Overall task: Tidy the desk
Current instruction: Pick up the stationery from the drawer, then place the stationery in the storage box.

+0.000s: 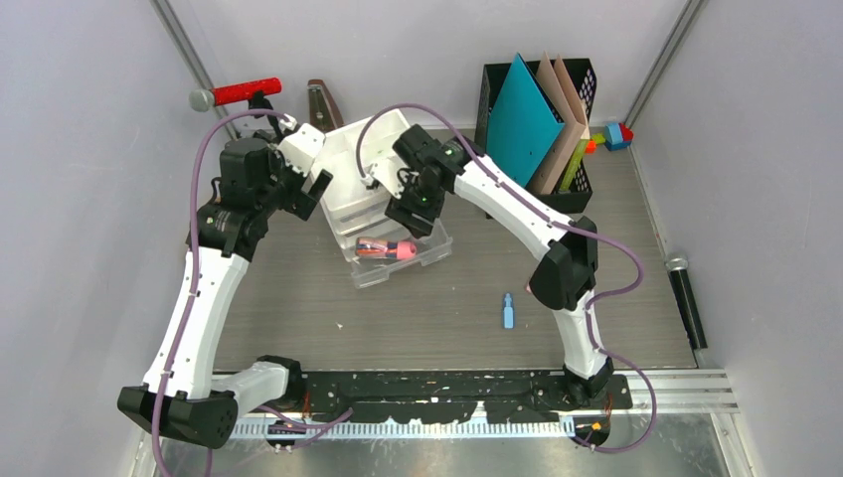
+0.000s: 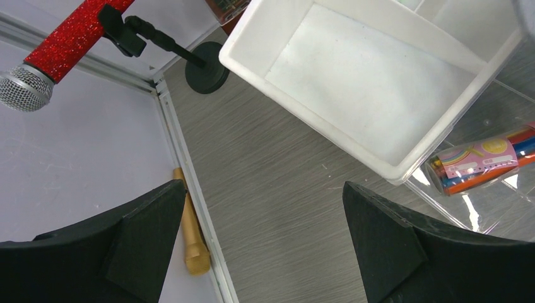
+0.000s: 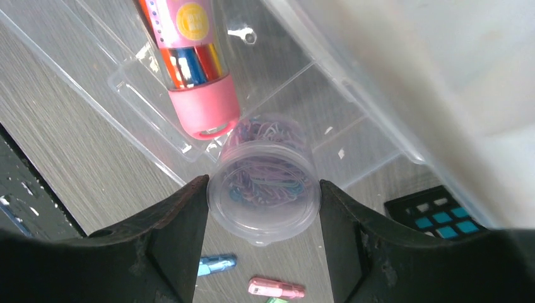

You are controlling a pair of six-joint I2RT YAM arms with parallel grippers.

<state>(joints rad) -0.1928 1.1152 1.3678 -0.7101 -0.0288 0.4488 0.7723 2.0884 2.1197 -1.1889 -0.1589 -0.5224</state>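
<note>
A: Start from the surface itself. How tidy is it?

B: Partly tidy, I'd judge. The grey wood-grain top is bare over most of its near half. A clear tray sits mid-surface with a pink-capped tube of pens inside. A white bin sits against its far side, and folders stand in a black file rack at the back.

A: And what is left?

B: A small blue piece lies loose near the right arm, and a small pink piece lies on the wood grain. A black microphone lies along the right edge, and toy blocks sit in the far right corner. So several things look unsorted, by my reckoning.

A: Where does the surface lie relative to the pincers?

B: Below both. The right pincer is clamped on a clear jar of paper clips, with 1 finger against each side. It holds the jar over the tray's edge, with the wood grain underneath. Whether the jar touches the tray I cannot tell. The left pincer is spread wide with nothing between its 2 fingers. It hangs over bare surface just beside the white bin, and a red microphone on its stand is off toward the far left corner
</note>
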